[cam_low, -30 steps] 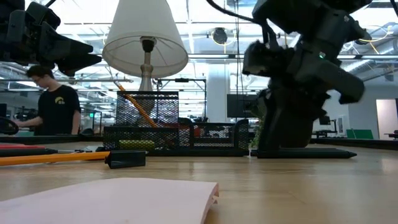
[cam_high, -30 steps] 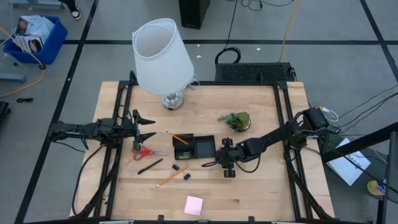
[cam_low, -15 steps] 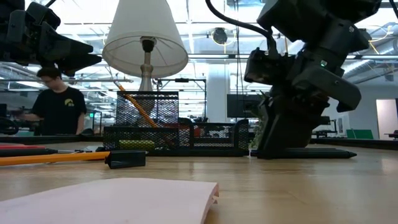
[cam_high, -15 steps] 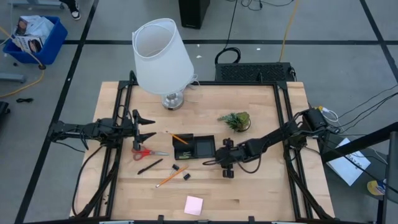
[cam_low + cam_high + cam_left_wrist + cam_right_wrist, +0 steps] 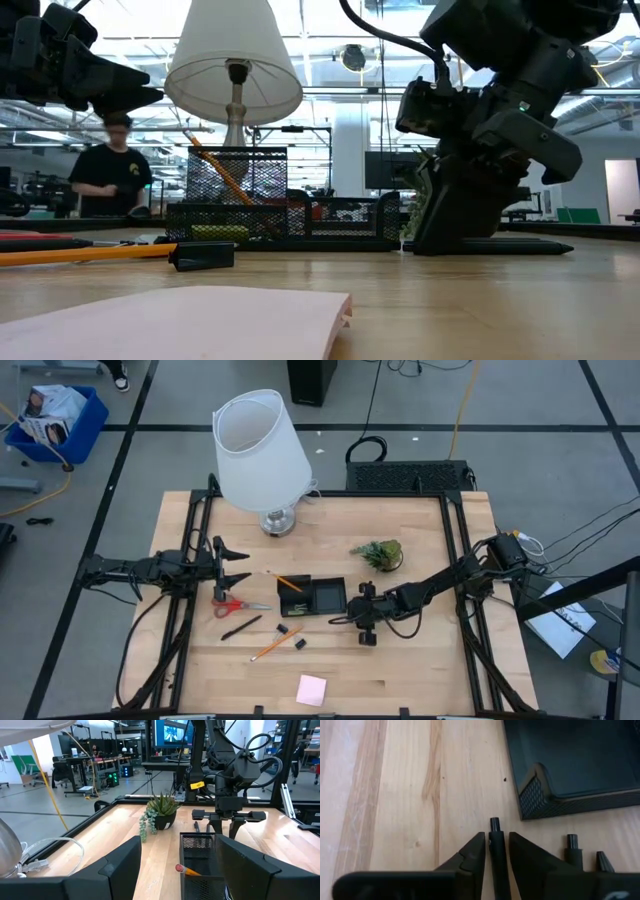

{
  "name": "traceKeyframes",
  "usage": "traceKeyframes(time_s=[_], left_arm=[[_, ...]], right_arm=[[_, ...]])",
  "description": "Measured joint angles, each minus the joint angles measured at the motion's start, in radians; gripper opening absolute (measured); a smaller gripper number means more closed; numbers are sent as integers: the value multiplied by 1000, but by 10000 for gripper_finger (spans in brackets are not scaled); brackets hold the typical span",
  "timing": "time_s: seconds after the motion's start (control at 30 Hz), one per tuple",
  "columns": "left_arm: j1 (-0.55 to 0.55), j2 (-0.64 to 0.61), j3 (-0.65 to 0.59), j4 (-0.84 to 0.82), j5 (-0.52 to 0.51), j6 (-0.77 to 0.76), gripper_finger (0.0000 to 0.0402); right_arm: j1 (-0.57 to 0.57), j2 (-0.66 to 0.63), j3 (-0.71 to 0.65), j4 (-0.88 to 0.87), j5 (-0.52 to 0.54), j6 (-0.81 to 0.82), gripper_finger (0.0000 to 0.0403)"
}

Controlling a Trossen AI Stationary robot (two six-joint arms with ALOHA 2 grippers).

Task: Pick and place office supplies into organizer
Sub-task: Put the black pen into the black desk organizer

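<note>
My right gripper [image 5: 347, 622] is low over the table just right of the black mesh organizer [image 5: 312, 598], part open around a thin black pen [image 5: 496, 840]. The tips of two more pens [image 5: 572, 842] lie beside it. Red-handled scissors [image 5: 240, 604], another black pen [image 5: 242, 627], an orange pencil [image 5: 270, 646], two small black bits [image 5: 300, 644] and a pink sticky-note pad [image 5: 311, 689] lie on the table. One pencil [image 5: 288, 582] leans in the organizer. My left gripper [image 5: 238, 565] waits open at the table's left side. My right gripper has the pen between its two fingers [image 5: 472, 855], close to the pen's end [image 5: 495, 825], which sticks out past the fingertips. The fingers slant down from the table's right side and lie roughly along the pen. The pen lies flat on the table.
A big white lamp [image 5: 262, 455] stands at the far left and a small green plant [image 5: 380, 553] at the far right of the organizer. A black frame [image 5: 455, 540] borders the table. A person [image 5: 112, 165] moves in the room behind.
My right gripper has come down a little toward the pens beside the organizer. The person in the background has walked toward the right.
</note>
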Motion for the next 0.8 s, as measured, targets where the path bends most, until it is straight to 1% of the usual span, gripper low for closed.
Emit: traceKeyframes(time_s=[0.33, 0.43, 0.63, 0.8], left_arm=[[0, 0, 0, 0, 0, 0, 255], [0, 0, 0, 0, 0, 0, 255], [0, 0, 0, 0, 0, 0, 255], [0, 0, 0, 0, 0, 0, 255]], right_arm=[[0, 2, -1, 25, -4, -33, 37], [0, 2, -1, 26, -5, -34, 35], [0, 2, -2, 34, -5, -34, 45], [0, 4, -3, 79, -10, -34, 39]])
